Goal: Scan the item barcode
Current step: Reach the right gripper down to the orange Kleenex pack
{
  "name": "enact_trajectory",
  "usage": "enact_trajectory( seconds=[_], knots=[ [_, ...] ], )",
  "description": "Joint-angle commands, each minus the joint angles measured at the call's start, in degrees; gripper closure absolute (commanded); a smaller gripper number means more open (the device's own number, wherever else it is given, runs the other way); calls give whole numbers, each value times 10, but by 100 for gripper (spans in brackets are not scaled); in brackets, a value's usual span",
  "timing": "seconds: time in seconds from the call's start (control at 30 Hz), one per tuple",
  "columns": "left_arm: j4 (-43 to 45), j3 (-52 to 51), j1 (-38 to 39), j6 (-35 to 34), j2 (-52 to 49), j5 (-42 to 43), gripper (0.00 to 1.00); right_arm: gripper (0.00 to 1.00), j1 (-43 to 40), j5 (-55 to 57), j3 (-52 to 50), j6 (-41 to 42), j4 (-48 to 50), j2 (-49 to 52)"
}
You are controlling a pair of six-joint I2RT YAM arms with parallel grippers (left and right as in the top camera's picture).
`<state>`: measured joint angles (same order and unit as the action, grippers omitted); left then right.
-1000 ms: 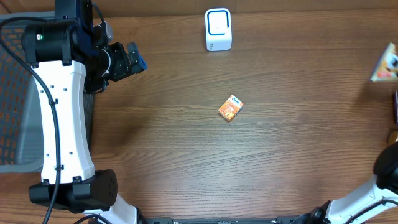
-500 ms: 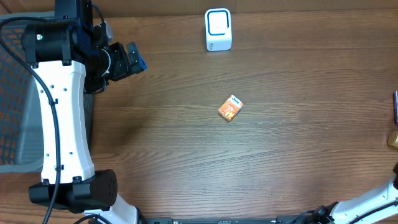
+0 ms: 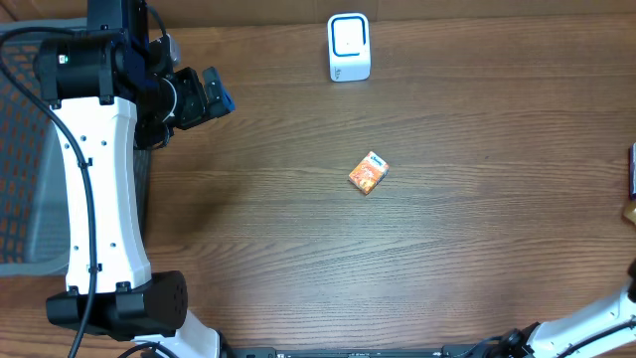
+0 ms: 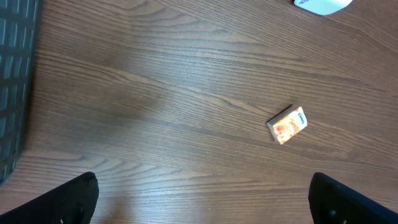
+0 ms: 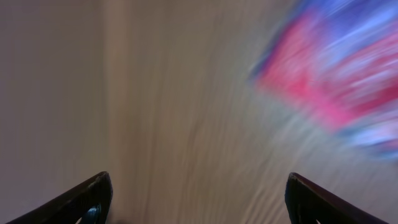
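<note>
A small orange box (image 3: 369, 173) lies flat on the wooden table, mid-scene; the left wrist view shows this orange box (image 4: 288, 124) too. The white scanner (image 3: 349, 47) stands upright at the table's far edge, and only its base (image 4: 322, 5) shows in the left wrist view. My left gripper (image 3: 204, 96) hovers at the far left, well away from the box. Its jaws (image 4: 205, 208) are open and hold nothing. My right gripper (image 5: 198, 186) is open too, off the table's right side. A blurred red and blue pack (image 5: 336, 81) lies ahead of it, outside its fingers.
A dark mesh basket (image 3: 25, 179) sits beyond the table's left edge, behind the left arm. At the right edge of the overhead view, a dark thing (image 3: 632, 169) and a tan thing (image 3: 629, 214) peek in. The right arm's white link (image 3: 586, 320) shows at the bottom right.
A colourful box at the overhead view's right edge a second ago has gone out of view. The right jaws have gone from shut to wide apart. The left arm is still.
</note>
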<state>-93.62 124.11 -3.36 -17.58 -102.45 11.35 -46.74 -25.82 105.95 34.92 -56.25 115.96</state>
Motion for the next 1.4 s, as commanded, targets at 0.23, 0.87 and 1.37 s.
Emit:
enact_trajectory(
  seconds=[0.23,0.87,1.37],
  knots=[
    [0,0,4,9,-6,1,0,7,293,-133,2,-229,-153,-4],
    [0,0,4,9,-6,1,0,50,740,178,-53,2,-98,-2],
    [0,0,4,9,-6,1,0,50,885,518,-110,148,9,57]
  ],
)
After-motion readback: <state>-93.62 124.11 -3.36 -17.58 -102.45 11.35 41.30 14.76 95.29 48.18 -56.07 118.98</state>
